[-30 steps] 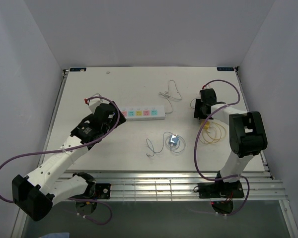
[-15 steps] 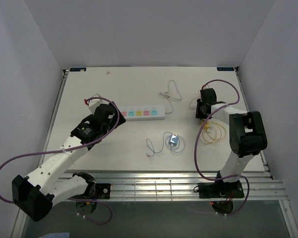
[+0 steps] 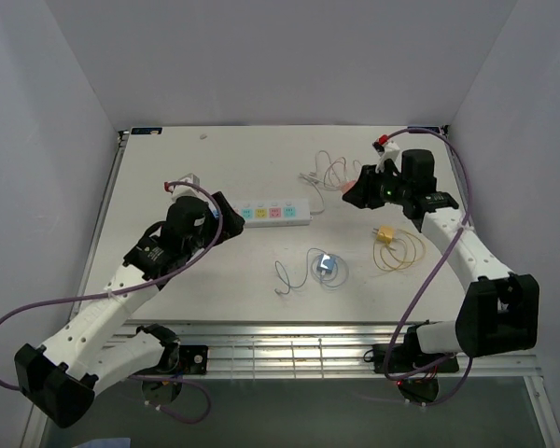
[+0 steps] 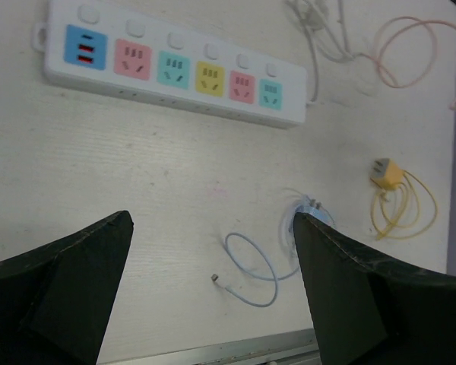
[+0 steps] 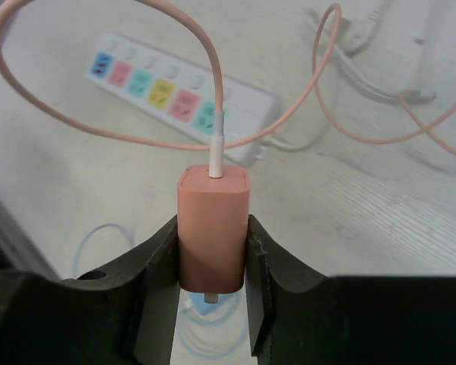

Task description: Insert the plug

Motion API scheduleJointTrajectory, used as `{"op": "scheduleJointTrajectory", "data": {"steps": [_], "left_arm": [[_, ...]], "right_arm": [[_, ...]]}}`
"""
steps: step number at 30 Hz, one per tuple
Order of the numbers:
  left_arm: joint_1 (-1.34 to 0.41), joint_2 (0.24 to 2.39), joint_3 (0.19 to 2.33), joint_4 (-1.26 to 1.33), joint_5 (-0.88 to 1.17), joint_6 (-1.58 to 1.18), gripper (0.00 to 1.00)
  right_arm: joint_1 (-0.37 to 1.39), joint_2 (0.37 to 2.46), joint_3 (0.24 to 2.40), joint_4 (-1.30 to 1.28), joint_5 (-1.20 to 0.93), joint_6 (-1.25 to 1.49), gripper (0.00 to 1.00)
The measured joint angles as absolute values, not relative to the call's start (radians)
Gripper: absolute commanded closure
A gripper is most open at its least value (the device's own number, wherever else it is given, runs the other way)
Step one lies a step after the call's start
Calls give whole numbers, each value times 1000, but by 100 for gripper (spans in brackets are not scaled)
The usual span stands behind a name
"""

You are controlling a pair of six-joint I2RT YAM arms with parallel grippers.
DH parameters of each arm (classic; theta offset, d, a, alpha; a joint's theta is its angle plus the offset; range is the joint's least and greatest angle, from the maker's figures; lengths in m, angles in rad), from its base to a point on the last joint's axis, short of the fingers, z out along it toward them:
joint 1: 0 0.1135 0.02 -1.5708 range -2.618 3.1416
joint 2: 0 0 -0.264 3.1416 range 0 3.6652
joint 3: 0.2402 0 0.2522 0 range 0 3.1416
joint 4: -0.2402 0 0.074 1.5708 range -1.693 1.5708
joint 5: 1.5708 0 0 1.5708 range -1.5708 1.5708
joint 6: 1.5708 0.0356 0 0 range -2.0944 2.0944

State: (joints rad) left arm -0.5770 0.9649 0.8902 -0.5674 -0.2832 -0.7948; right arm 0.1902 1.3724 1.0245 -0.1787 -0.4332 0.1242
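My right gripper is shut on a salmon-pink plug, held off the table to the right of the white power strip. The plug's pink cable loops up from its top. A prong shows below the plug. The strip, with coloured sockets, also shows in the right wrist view and the left wrist view. My left gripper is open and empty, above the strip's left end, its jaws wide apart.
A yellow plug with a coiled yellow cable lies at the right. A light-blue plug with a blue cable lies in the middle front. The strip's white cord curls behind its right end.
My right arm has swung up and left from the right side, lifting the pink plug and cable towards the strip's right end. The left arm has shifted slightly.
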Motion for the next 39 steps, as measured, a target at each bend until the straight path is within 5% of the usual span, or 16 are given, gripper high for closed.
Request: {"op": "scheduleJointTrajectory", "data": {"steps": [8,20,31,39], "left_arm": [[-577,846,776,-316,218,-665,2],[-577,871,746,-165,572,-632,2],[-576,875,816,-269,437,-631,2],[-578,932,818,-234,460,-732,2]], "right_arm": [[221,1306,939,-29,-969,286,92],[395,1379,921,93,-1196,473,92],[458,1431,1007,-305,-804,153,92],[574,1284,950,-273,-392,52,92]]}}
